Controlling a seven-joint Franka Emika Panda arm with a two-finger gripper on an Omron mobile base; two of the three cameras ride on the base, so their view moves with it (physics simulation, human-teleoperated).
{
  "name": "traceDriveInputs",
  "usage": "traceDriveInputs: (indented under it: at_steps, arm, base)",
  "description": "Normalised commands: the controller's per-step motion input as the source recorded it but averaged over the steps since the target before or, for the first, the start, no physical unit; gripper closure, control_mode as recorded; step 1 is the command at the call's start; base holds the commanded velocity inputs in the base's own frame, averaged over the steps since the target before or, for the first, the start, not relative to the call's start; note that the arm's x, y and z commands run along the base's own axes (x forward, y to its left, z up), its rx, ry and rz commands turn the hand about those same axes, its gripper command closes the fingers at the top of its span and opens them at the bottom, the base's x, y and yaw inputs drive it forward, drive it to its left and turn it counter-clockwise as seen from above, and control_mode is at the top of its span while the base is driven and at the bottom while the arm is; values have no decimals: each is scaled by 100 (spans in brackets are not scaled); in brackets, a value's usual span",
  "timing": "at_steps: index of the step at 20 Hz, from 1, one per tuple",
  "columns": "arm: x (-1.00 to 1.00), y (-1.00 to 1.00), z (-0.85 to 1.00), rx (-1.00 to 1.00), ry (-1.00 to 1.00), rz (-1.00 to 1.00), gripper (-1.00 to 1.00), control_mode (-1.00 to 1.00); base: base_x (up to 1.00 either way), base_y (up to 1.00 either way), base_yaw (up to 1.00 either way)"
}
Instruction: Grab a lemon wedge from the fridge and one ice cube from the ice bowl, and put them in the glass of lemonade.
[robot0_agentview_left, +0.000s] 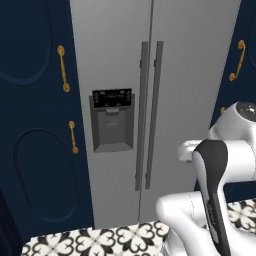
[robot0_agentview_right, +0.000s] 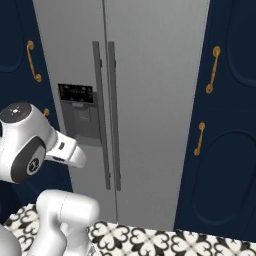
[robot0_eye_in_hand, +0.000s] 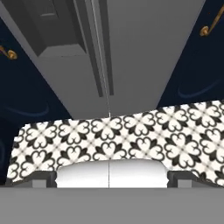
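Fridge (robot0_agentview_left: 150, 100) doors shut — hand (robot0_eye_in_hand: 112, 177) wide open | patterned floor (robot0_eye_in_hand: 131, 131) below

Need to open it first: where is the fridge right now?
The fridge stands straight ahead in both base views, doors closed, between navy cabinets, its black dispenser panel on the left door.

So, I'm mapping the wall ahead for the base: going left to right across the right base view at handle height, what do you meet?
Gold cabinet handle → black dispenser panel → fridge door handles → plain right fridge door → gold handles on the navy cabinet.
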Motion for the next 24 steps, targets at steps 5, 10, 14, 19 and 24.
traceDriveInputs:
  at_steps: [5, 10, 14, 19, 24]
  arm:
    - [46, 0, 39, -1, -19, 1, -100, -100]
    - [19, 0, 20, -1, -5, 0, -100, -100]
    - [0, 0, 0, -1, -7, 0, -100, -100]
    - [0, 0, 6, -2, -13, 0, -100, -100]
    - [4, 0, 35, -1, -15, 0, -100, -100]
  base:
    - [0, 0, 0]
    - [0, 0, 0]
    - [0, 0, 0]
    - [0, 0, 0]
    - [0, 0, 0]
